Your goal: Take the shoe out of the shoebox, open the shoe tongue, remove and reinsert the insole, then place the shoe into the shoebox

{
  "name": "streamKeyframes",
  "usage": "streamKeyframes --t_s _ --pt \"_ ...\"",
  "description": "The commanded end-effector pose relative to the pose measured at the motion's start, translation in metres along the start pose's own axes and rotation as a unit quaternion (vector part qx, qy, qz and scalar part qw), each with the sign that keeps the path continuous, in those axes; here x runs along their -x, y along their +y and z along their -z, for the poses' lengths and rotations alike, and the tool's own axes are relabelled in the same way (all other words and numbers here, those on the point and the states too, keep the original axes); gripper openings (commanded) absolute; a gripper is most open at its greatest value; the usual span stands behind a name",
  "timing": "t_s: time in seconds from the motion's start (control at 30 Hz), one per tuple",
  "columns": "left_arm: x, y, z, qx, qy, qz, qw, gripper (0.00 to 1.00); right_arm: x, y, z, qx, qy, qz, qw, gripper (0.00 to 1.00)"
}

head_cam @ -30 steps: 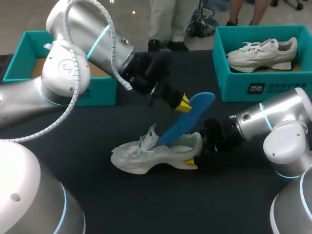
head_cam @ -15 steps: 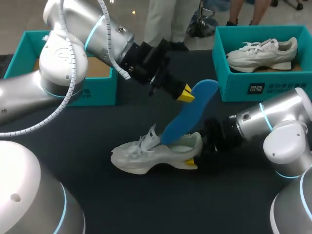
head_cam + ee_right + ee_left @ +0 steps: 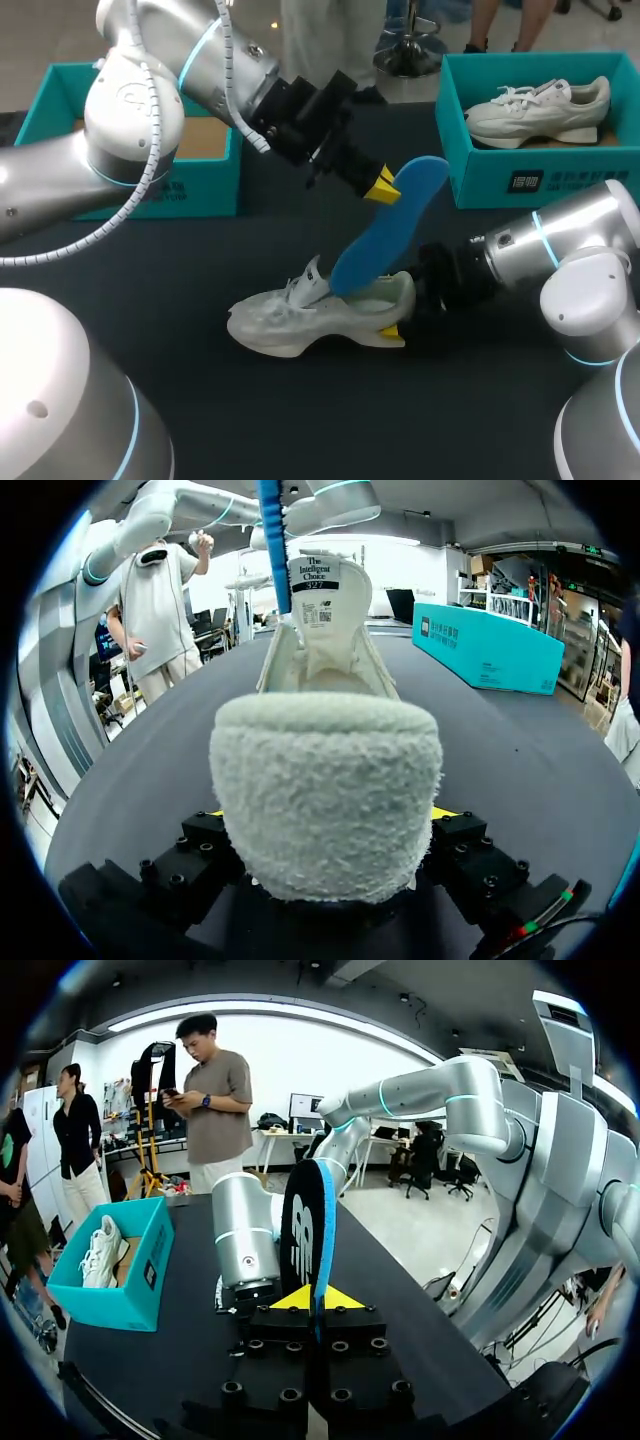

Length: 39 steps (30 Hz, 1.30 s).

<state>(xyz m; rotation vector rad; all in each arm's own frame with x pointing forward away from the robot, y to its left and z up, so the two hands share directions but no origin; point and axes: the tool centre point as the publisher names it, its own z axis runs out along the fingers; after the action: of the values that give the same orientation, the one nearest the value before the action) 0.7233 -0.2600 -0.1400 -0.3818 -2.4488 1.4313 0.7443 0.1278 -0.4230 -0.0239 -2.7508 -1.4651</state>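
Observation:
A white shoe [image 3: 300,318] lies on the dark table, toe toward the left. My right gripper [image 3: 405,308] is shut on its fuzzy heel [image 3: 325,780], with a finger on each side. The tongue [image 3: 322,595] stands up ahead of it. A blue insole [image 3: 385,240] slants up from just above the shoe's opening. My left gripper [image 3: 380,188] is shut on the insole's upper end. In the left wrist view the insole [image 3: 308,1225] stands edge-on between the yellow tips of the left gripper [image 3: 318,1298].
A teal shoebox [image 3: 525,180] at the back right holds a second white shoe [image 3: 540,108]. Another teal shoebox [image 3: 195,190] stands at the back left, behind my left arm. In the left wrist view my right arm [image 3: 245,1245] is just ahead of the left gripper.
My left gripper has risen and moved slightly right, drawing the insole more upright and clear of the shoe. The right gripper and the shoe have stayed put.

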Motion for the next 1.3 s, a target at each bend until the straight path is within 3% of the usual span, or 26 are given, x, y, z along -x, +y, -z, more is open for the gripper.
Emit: streamKeyframes --t_s 0.03,0.27,0.63,0.9,1.13,1.3 --pt "0.0 0.0 0.0 0.0 0.0 -0.001 1.0 0.0 0.0 0.0 -0.003 -0.003 0.0 -0.001 1.0 0.0" --pt "0.0 0.0 0.0 0.0 0.0 -0.001 1.0 0.0 0.0 0.0 -0.003 -0.003 0.0 -0.001 1.0 0.0" --pt "-0.022 -0.044 0.021 -0.055 0.02 0.101 0.993 0.0 0.0 0.0 -0.003 -0.003 0.0 -0.001 1.0 0.0" --pt "-0.036 -0.067 0.025 -0.116 0.036 0.157 0.98 0.0 0.0 0.0 -0.003 -0.003 0.0 -0.001 1.0 0.0" --pt "-0.05 -0.084 0.027 -0.19 0.082 0.188 0.96 0.0 0.0 0.0 -0.003 -0.003 0.0 -0.001 1.0 0.0" --pt "-0.053 -0.086 0.028 -0.191 0.089 0.185 0.96 0.0 0.0 0.0 -0.003 -0.003 0.0 -0.001 1.0 0.0"
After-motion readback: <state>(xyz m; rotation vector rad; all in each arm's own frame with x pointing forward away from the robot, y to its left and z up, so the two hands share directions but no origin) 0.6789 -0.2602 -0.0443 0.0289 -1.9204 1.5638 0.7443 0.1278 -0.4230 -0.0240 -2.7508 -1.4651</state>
